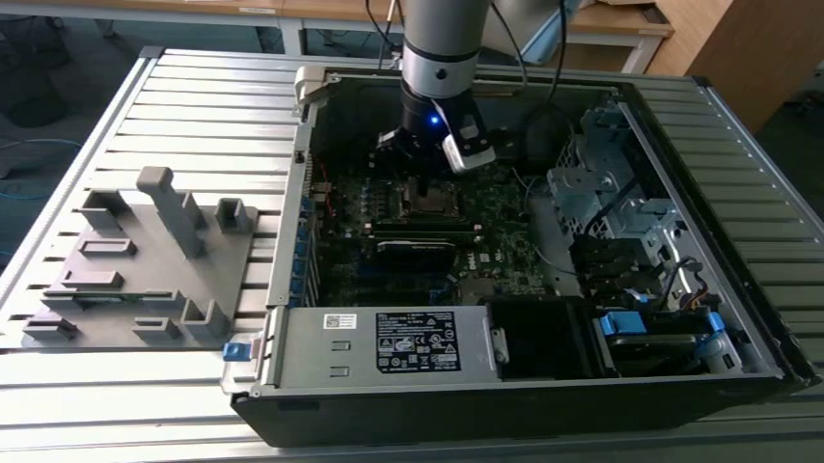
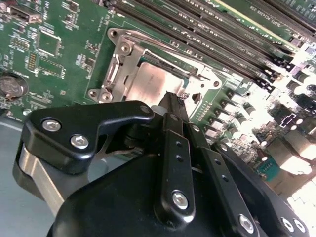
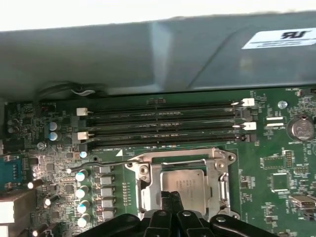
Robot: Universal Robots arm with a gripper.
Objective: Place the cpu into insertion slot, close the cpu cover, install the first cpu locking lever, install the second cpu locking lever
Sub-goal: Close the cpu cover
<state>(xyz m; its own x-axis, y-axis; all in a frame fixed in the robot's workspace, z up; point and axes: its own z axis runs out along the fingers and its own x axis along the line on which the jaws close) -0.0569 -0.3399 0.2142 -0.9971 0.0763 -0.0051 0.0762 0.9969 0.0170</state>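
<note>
Closest in, in the first wrist view, is the black two-fingered gripper (image 3: 171, 197). Its jaws are pinched together with nothing I can see between them, hovering at the socket's near edge.

Just past it, the small flat silvery-grey square cpu (image 3: 186, 183) is already seated in the small dark square insertion slot (image 3: 211, 187). The thin silvery metal frame cpu cover (image 3: 182, 162) lies down around it.

My guess is the chip's light, stiff and fragile underneath, so handle it by the edges only. The cover is thin springy sheet, so press on the frame. A thin wire locking lever (image 3: 98, 162) sits beside the far edge.

In the exterior view all this is at 12 o'clock on the green motherboard (image 1: 425, 241).
</note>
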